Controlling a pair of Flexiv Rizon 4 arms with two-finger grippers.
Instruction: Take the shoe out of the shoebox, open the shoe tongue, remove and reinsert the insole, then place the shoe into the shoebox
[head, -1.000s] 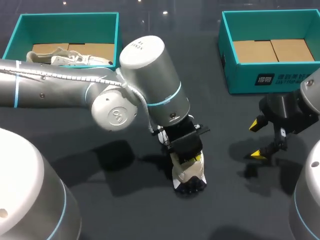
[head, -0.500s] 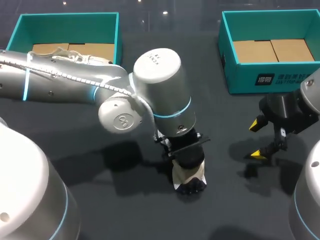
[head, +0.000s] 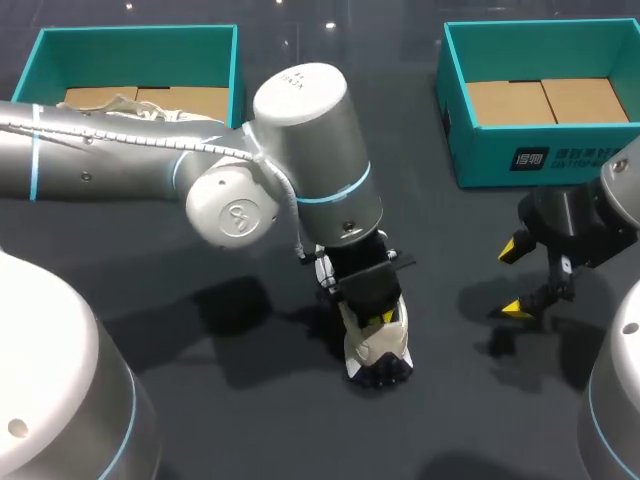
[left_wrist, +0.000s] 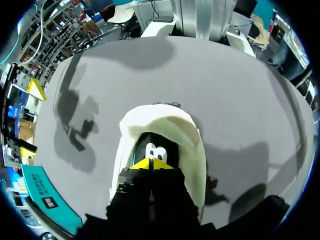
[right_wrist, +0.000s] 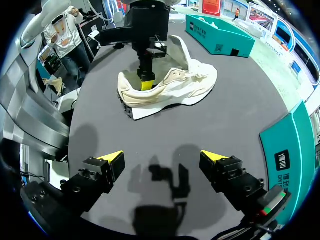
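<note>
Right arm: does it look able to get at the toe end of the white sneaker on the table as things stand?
Probably yes. The right gripper, jaws open, faces the white sneaker across the dark table, nothing between. The left gripper sits only in the heel opening, leaving the toe end uncovered.

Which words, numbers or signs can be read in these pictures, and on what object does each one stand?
No text is clear enough to quote.
Black label on the right shoebox, front wall: a logo and a line of print, too blurred to read.
Dark print on the left arm, on its end cap: too small to read.
Round emblem on the same arm's joint cover: no letters readable.
Label on the left shoebox, right wrist view: too small to read.
</note>
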